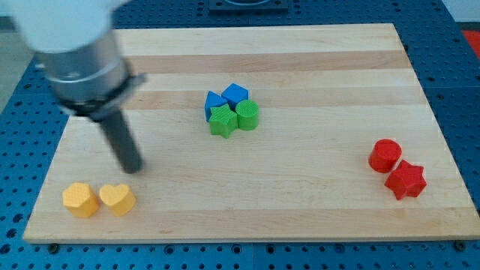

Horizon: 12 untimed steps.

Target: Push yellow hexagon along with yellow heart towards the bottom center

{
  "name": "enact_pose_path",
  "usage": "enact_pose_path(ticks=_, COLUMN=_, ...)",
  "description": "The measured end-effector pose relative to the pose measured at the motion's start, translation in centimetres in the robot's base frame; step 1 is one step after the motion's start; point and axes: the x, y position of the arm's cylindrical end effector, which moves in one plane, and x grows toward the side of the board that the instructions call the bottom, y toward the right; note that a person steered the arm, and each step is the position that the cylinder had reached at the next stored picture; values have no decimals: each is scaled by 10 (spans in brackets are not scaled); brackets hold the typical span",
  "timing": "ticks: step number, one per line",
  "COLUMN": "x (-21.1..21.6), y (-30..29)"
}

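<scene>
The yellow hexagon (80, 199) lies near the board's bottom left corner. The yellow heart (117, 199) sits just to its right, touching or almost touching it. My tip (133, 168) is on the board just above and slightly right of the heart, a small gap away from it. The dark rod rises up and to the left to the arm's grey body at the view's top left.
A cluster of a blue triangle (214, 104), blue pentagon-like block (235, 94), green star (222, 120) and green cylinder (248, 115) sits at the board's upper middle. A red cylinder (385, 155) and red star (406, 180) lie at the right. The wooden board (315, 210) ends just below the yellow blocks.
</scene>
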Motion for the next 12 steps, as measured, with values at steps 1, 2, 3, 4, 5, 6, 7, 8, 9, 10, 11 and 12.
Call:
enact_pose_path(ticks=1, x=0, y=-95)
enact_pose_path(ticks=2, x=0, y=-94)
enact_pose_path(ticks=3, x=4, y=-96)
enact_pose_path(ticks=4, x=19, y=-95)
enact_pose_path(ticks=5, x=44, y=-95)
enact_pose_path(ticks=6, x=58, y=-93)
enact_pose_path(ticks=7, x=60, y=-63)
enact_pose_path(ticks=8, x=66, y=-28)
enact_pose_path(ticks=9, x=69, y=1)
enact_pose_path(ticks=10, x=69, y=32)
enact_pose_path(ticks=11, x=69, y=60)
enact_pose_path(ticks=12, x=69, y=90)
